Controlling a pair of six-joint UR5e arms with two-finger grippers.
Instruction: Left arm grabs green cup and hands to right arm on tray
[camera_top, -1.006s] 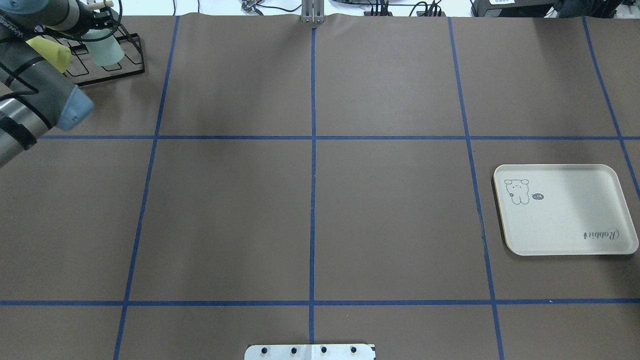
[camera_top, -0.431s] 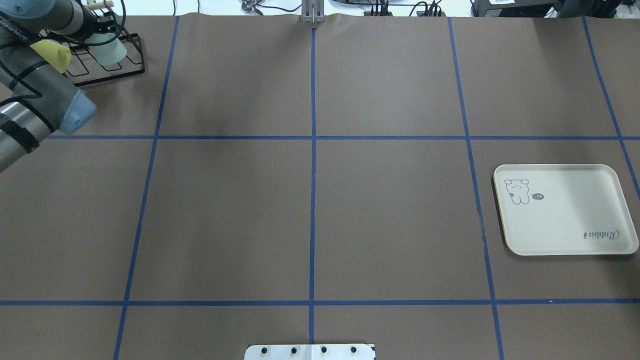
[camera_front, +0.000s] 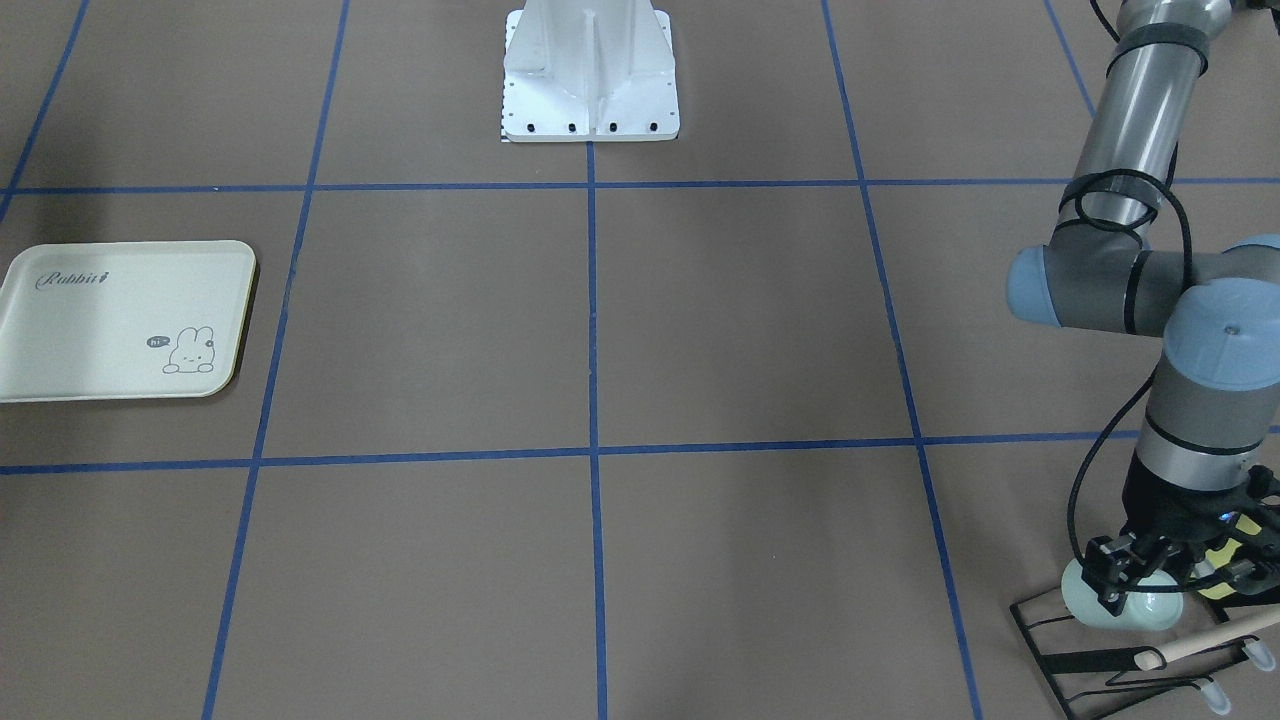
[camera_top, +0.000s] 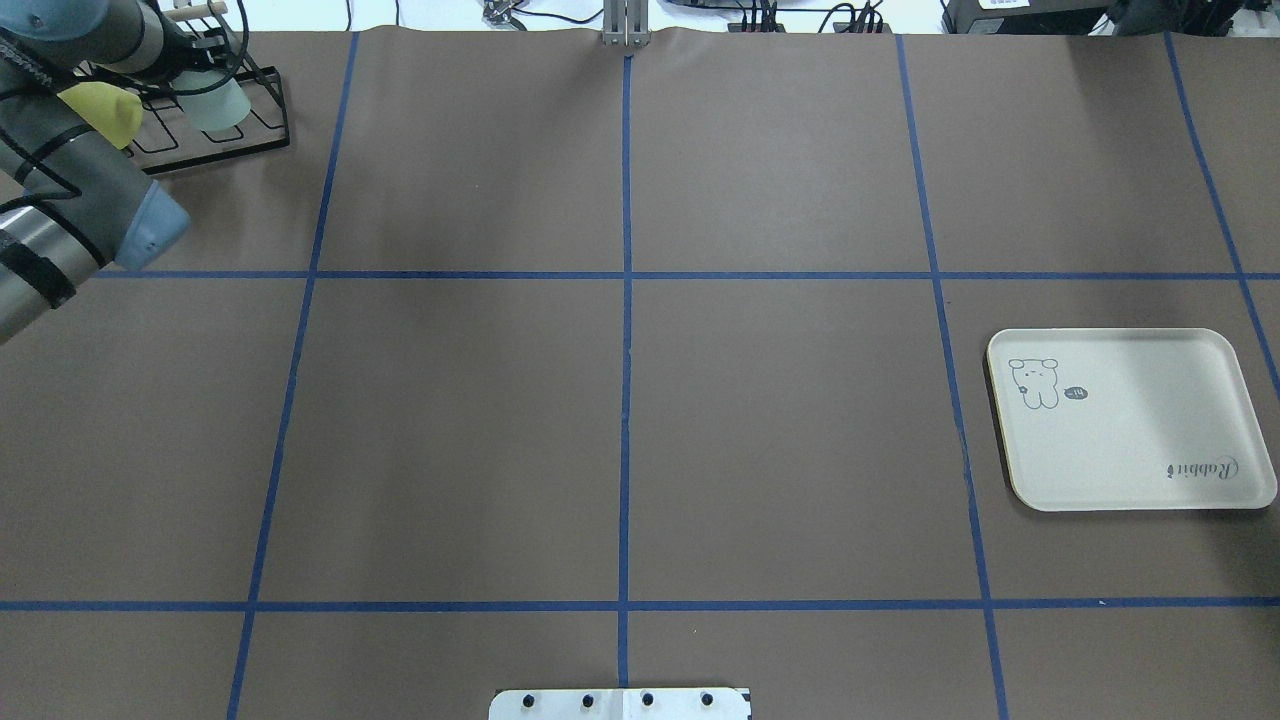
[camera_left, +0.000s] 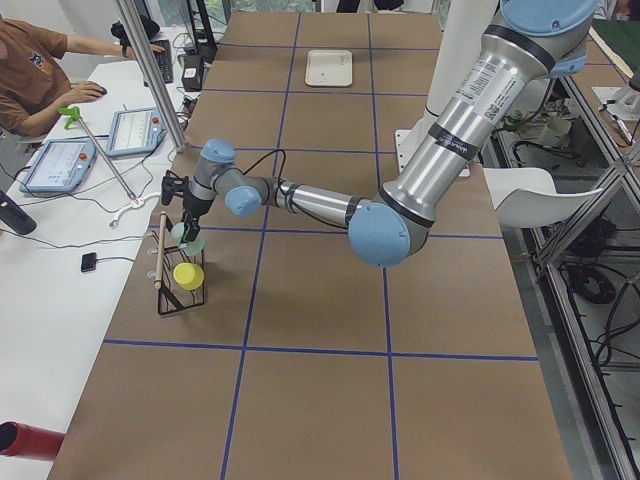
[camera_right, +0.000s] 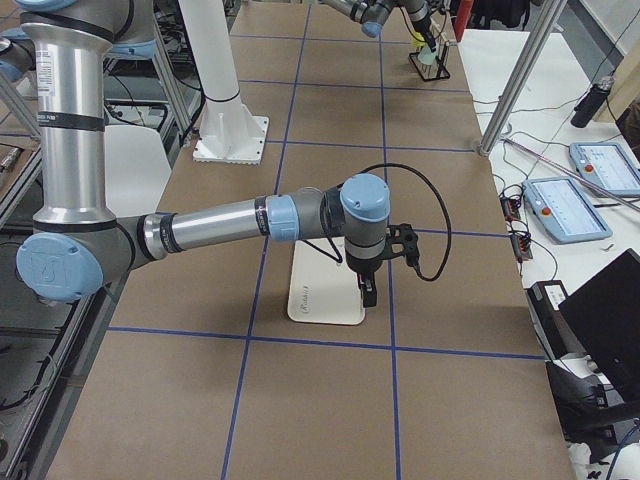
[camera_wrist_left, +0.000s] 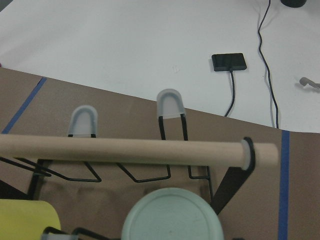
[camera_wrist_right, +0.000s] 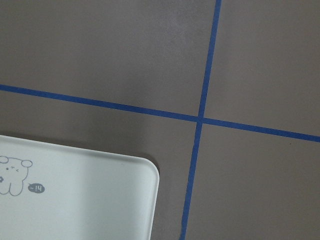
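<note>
The pale green cup (camera_front: 1150, 608) lies tilted on a black wire rack (camera_front: 1060, 650) at the table's far left corner. My left gripper (camera_front: 1135, 585) reaches down from above, and its jaws are shut on the cup's sides. In the overhead view the cup (camera_top: 220, 105) pokes out from under the left wrist. In the left wrist view its round base (camera_wrist_left: 172, 217) sits just below a wooden dowel (camera_wrist_left: 135, 150). The cream tray (camera_top: 1130, 430) lies flat at the right side, with nothing on it. My right gripper (camera_right: 368, 290) hangs over the tray (camera_right: 320, 290); I cannot tell whether it is open or shut.
A yellow cup (camera_top: 100, 108) sits on the same rack, right next to the green one. The robot's white base plate (camera_front: 590, 70) is at mid-table on the robot's side. Blue tape lines grid the brown table. Operators' tablets (camera_left: 60, 165) lie on a side desk.
The left arm has hardly moved, and the green cup is still in the same place on the rack. The tray has not moved.
</note>
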